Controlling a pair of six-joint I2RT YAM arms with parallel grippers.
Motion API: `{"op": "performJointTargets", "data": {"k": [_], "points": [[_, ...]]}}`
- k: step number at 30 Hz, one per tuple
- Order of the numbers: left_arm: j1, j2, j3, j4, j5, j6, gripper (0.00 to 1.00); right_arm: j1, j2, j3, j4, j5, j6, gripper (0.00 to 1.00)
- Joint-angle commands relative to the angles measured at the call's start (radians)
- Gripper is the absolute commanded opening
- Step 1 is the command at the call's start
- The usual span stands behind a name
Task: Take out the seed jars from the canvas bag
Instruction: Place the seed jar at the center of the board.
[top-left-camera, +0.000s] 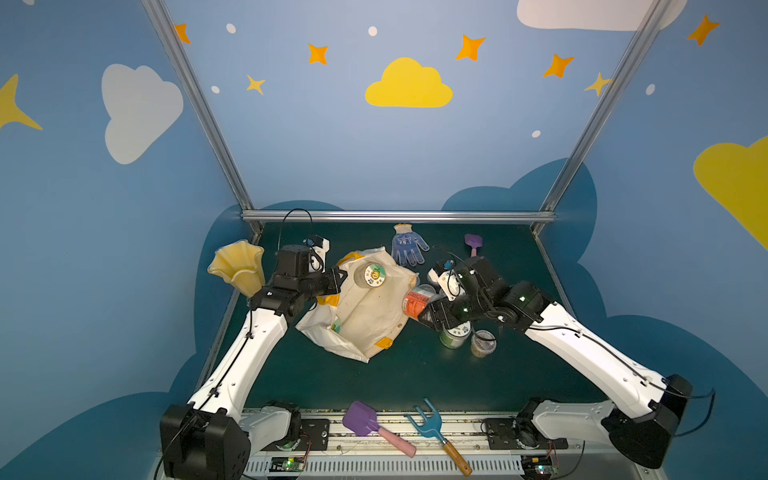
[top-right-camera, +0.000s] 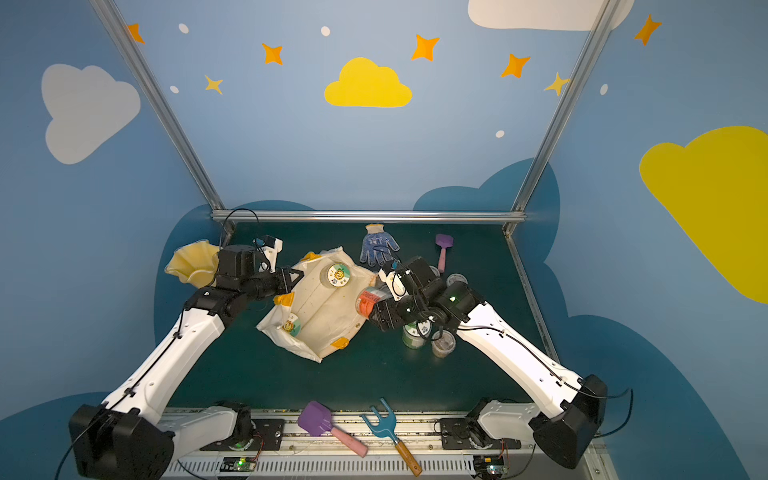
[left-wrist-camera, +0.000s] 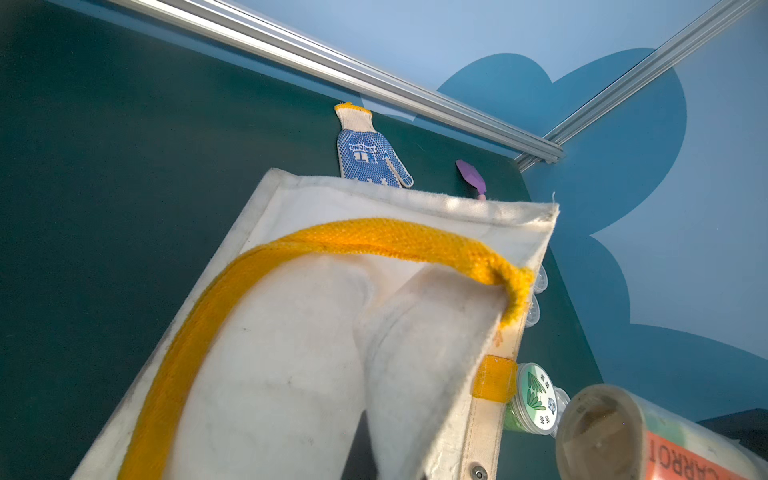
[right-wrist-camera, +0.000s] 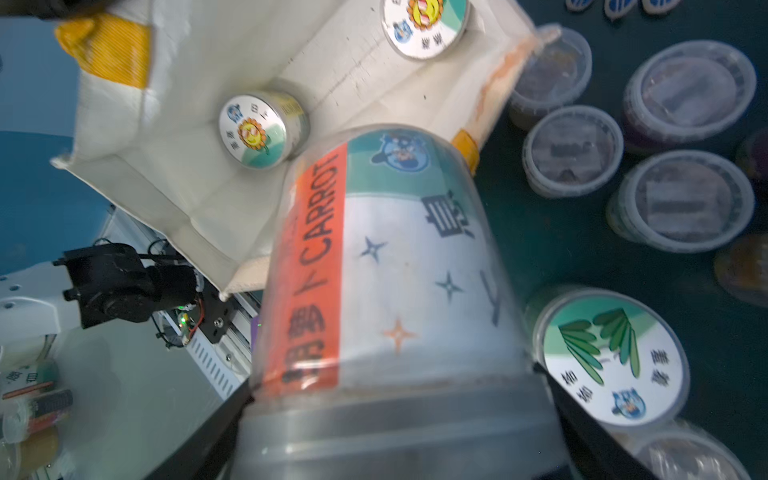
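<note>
The cream canvas bag (top-left-camera: 376, 320) (left-wrist-camera: 286, 357) lies tipped, its open mouth up, in both top views. My left gripper (top-left-camera: 337, 276) is shut on the bag's left rim by a yellow handle (left-wrist-camera: 332, 239); cloth hides its fingers in the left wrist view. Two seed jars with sunflower lids (right-wrist-camera: 253, 131) (right-wrist-camera: 424, 25) rest inside the bag. At the bag's right edge my right gripper (right-wrist-camera: 395, 395) is shut on a large clear jar with an orange CARROT label (top-left-camera: 417, 303) (right-wrist-camera: 374, 257). A leaf-lidded jar (top-left-camera: 455, 336) (right-wrist-camera: 611, 361) and several small lidded cups (right-wrist-camera: 573, 149) stand on the mat beside it.
A yellow ruffled vase (top-left-camera: 239, 266) stands behind my left arm. A blue glove (top-left-camera: 407, 245) and a small purple scoop (top-left-camera: 473, 243) lie near the back rail. At the front edge lie a purple shovel (top-left-camera: 365, 419) and a blue fork (top-left-camera: 432, 424).
</note>
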Motion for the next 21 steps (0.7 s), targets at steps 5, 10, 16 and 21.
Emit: {"op": "performJointTargets", "data": {"k": [5, 10, 16, 21], "points": [[-0.001, -0.020, -0.018, -0.004, -0.014, 0.015, 0.06, -0.015, 0.041, -0.003, -0.171, 0.042, -0.020, 0.75], [-0.001, -0.033, -0.019, -0.004, -0.024, 0.018, 0.06, -0.015, 0.130, 0.047, -0.230, 0.051, -0.043, 0.75], [-0.001, -0.035, -0.022, 0.011, -0.015, 0.007, 0.05, -0.011, 0.256, 0.107, -0.311, 0.081, -0.081, 0.75], [-0.001, -0.034, -0.026, 0.011, -0.007, 0.003, 0.06, -0.010, 0.330, 0.148, -0.308, 0.094, -0.090, 0.75]]}}
